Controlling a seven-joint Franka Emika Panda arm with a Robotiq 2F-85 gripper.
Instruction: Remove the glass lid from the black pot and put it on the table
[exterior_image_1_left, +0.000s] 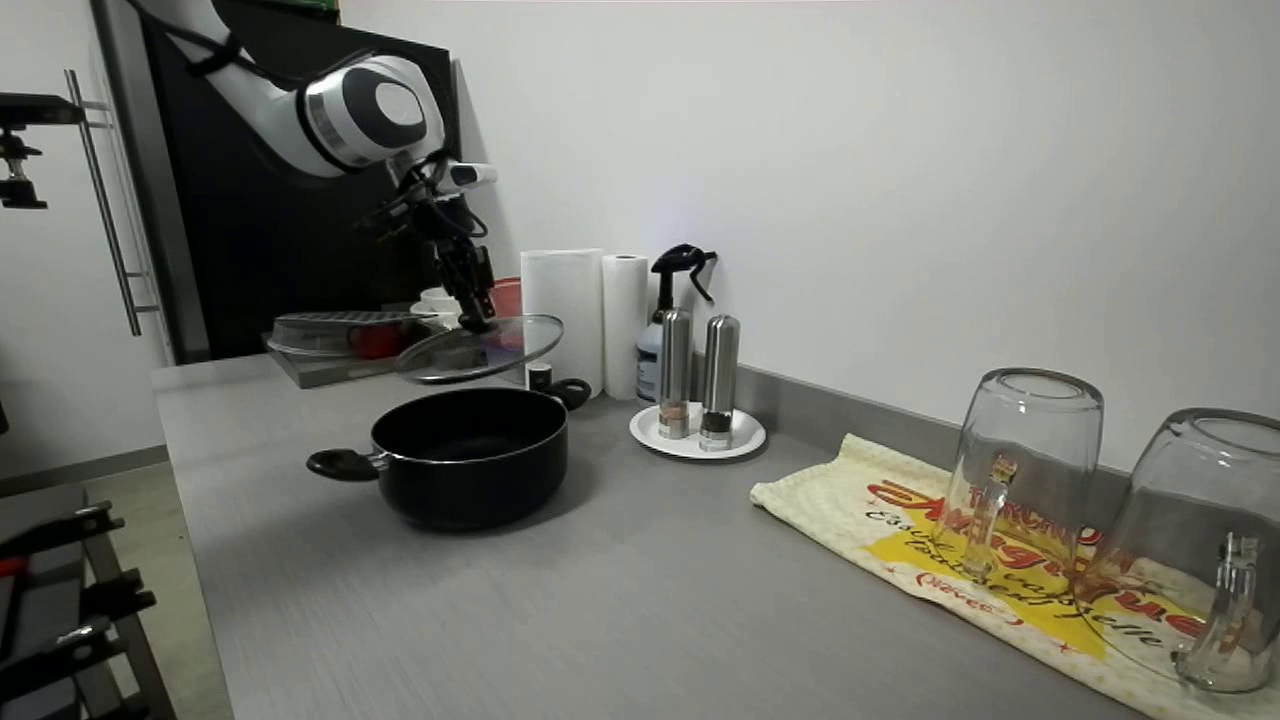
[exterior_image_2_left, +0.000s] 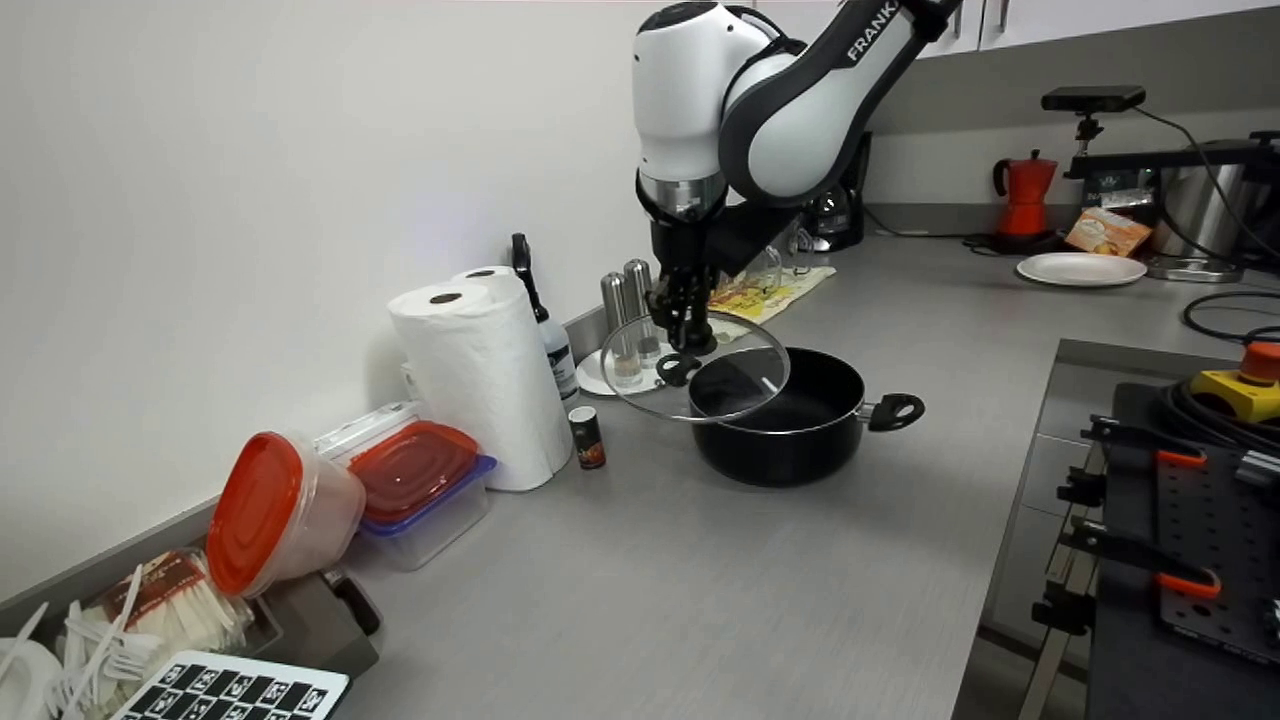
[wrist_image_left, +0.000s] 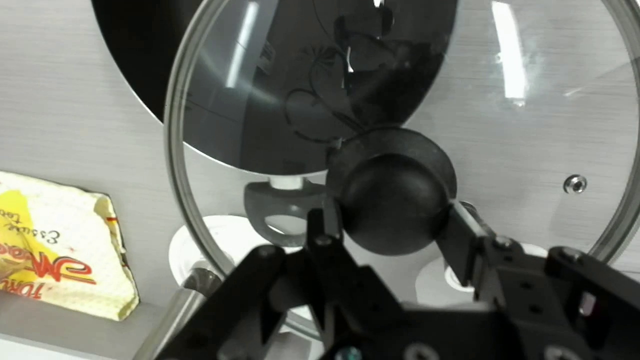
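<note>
Hand (wrist_image_left: 394, 218) grips the glass lid (exterior_image_1_left: 470, 352) (tilted), apparently clear of the pot (exterior_image_1_left: 480, 490).

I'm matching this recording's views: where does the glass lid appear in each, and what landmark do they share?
In an exterior view: the glass lid is left of centre, pictured above the black pot.
In an exterior view: the glass lid is near mid-picture, overlapping the left of the black pot.
In the wrist view: the glass lid spans centre and right, cut off at the top.
Shared landmark: the black pot.
</note>
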